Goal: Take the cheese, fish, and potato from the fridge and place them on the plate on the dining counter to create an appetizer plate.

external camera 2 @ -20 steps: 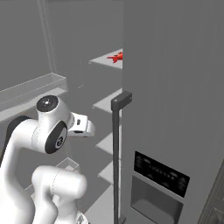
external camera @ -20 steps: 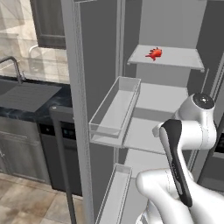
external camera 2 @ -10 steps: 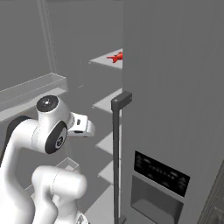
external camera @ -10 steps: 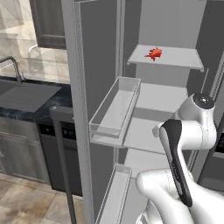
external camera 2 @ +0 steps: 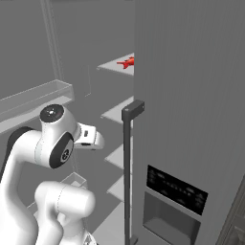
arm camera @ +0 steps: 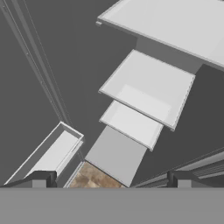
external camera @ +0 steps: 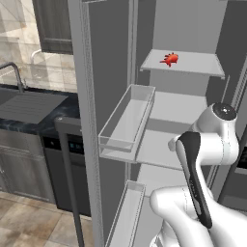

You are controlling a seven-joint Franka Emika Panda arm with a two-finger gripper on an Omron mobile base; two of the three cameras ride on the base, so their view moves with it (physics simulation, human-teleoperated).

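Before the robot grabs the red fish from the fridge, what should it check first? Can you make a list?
1. Fridge door open: ok, the shelves and clear door bin are in plain sight.
2. Fish found: ok, it lies on an upper shelf, also seen in the right base view.
3. Gripper open and empty: ok, the fingertips stand wide apart with nothing between them.
4. Gripper aimed at the fish: not ok, the hand looks down at the lower shelves and the floor.
5. Cheese and potato found: cannot tell, neither is visible on the shelves seen.
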